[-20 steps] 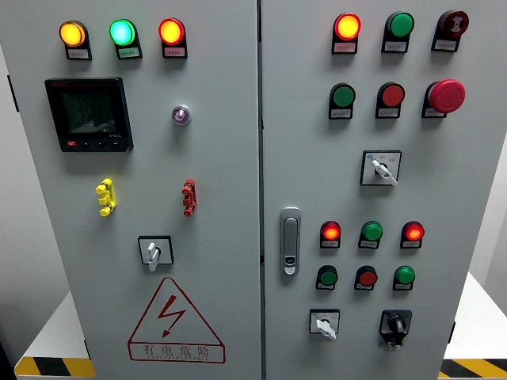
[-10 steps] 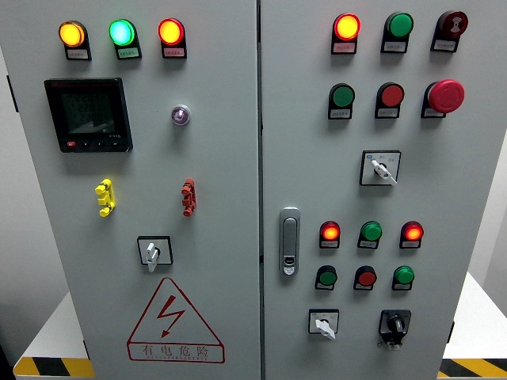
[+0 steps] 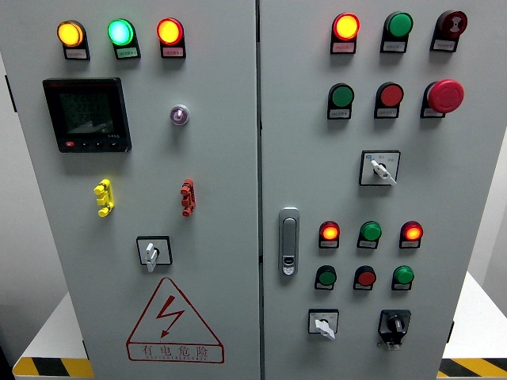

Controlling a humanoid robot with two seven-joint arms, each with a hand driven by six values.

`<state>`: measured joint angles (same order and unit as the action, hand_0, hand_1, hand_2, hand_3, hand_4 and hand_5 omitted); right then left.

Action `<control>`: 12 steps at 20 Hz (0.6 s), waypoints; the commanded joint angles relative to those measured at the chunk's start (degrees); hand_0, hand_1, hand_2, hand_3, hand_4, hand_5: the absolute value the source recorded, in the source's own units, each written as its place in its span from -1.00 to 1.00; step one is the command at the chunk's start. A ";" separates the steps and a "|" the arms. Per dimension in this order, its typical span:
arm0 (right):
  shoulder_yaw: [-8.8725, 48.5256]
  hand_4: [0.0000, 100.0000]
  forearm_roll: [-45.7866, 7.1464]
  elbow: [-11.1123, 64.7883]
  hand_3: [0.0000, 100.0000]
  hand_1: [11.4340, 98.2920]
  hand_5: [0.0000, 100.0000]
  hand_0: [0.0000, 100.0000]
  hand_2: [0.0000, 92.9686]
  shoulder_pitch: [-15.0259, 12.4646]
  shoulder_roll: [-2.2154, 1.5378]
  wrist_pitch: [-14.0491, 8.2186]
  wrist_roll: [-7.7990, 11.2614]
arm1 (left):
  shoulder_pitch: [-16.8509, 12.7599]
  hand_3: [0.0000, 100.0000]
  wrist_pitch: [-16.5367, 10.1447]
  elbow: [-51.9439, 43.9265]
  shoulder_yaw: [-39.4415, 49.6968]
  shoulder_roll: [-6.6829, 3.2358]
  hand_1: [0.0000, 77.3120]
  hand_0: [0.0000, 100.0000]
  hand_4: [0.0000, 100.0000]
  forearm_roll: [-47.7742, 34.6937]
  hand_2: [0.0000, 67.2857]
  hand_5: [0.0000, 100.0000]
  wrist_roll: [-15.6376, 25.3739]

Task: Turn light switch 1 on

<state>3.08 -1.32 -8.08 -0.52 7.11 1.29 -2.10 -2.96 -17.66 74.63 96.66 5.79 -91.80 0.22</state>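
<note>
A grey electrical cabinet fills the head view, split into a left door [image 3: 214,158] and a right door [image 3: 467,182]. Neither of my hands shows. On the left door a white rotary switch [image 3: 152,252] points down, under a yellow toggle [image 3: 104,197] and a red toggle [image 3: 187,197]. The right door carries three rotary switches: an upper white one [image 3: 381,169], a lower white one [image 3: 323,324] and a black one [image 3: 394,325]. I cannot tell which of these is switch 1.
Lit lamps sit at the top left: amber [image 3: 70,33], green [image 3: 120,32], red-orange [image 3: 169,32]. A black display [image 3: 86,114], a red mushroom button [image 3: 445,96], a door handle [image 3: 289,241] and a warning triangle [image 3: 174,321] also show. Yellow-black floor stripes [image 3: 51,367] mark the base.
The whole view has drifted very slightly to the left; nothing on the panel has changed state.
</note>
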 commanded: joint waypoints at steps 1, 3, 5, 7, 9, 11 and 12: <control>0.00 -0.61 0.00 0.00 -0.60 -0.80 -0.79 -1.00 -1.00 -0.01 0.00 0.03 -0.01 | -0.02 -0.18 -1.06 5.68 -0.07 0.10 -0.50 -1.00 0.23 1.96 -0.36 -0.26 -2.14; 0.00 -0.61 0.00 0.00 -0.60 -0.80 -0.79 -1.00 -1.00 -0.01 0.00 0.03 -0.01 | -0.02 -0.08 -1.06 9.55 0.02 0.01 -0.45 -1.00 0.30 4.94 -0.30 -0.15 -3.38; 0.00 -0.61 0.00 0.08 -0.60 -0.80 -0.79 -1.00 -1.00 -0.01 0.00 0.03 -0.01 | 0.06 -0.01 -1.06 13.24 0.20 0.01 -0.37 -1.00 0.37 7.41 -0.26 -0.07 -5.13; 0.00 -0.61 0.00 0.00 -0.60 -0.80 -0.79 -1.00 -1.00 -0.01 -0.08 -0.06 -0.01 | 0.06 0.06 -1.15 16.50 0.20 0.01 -0.29 -1.00 0.46 8.30 -0.23 -0.01 -6.45; 0.00 -0.61 0.00 0.00 -0.60 -0.80 -0.79 -1.00 -1.00 -0.01 0.01 0.03 -0.01 | 0.15 0.16 -1.15 17.83 0.37 -0.08 -0.22 -1.00 0.55 8.30 -0.18 0.06 -7.77; 0.00 -0.61 0.00 0.00 -0.60 -0.81 -0.79 -1.00 -1.00 -0.01 0.01 0.03 -0.01 | 0.24 0.19 -1.15 18.01 0.55 -0.08 -0.16 -1.00 0.56 8.47 -0.15 0.08 -9.96; 0.00 -0.61 0.00 0.00 -0.60 -0.82 -0.79 -1.00 -1.00 -0.01 0.01 0.03 -0.01 | 0.67 0.19 -1.15 18.10 0.55 -0.08 -0.14 -1.00 0.56 8.56 -0.15 0.09 -10.76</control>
<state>3.08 -1.32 -8.07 -0.53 7.11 1.28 -2.11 -2.72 -18.80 92.47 97.15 5.72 -83.40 -9.07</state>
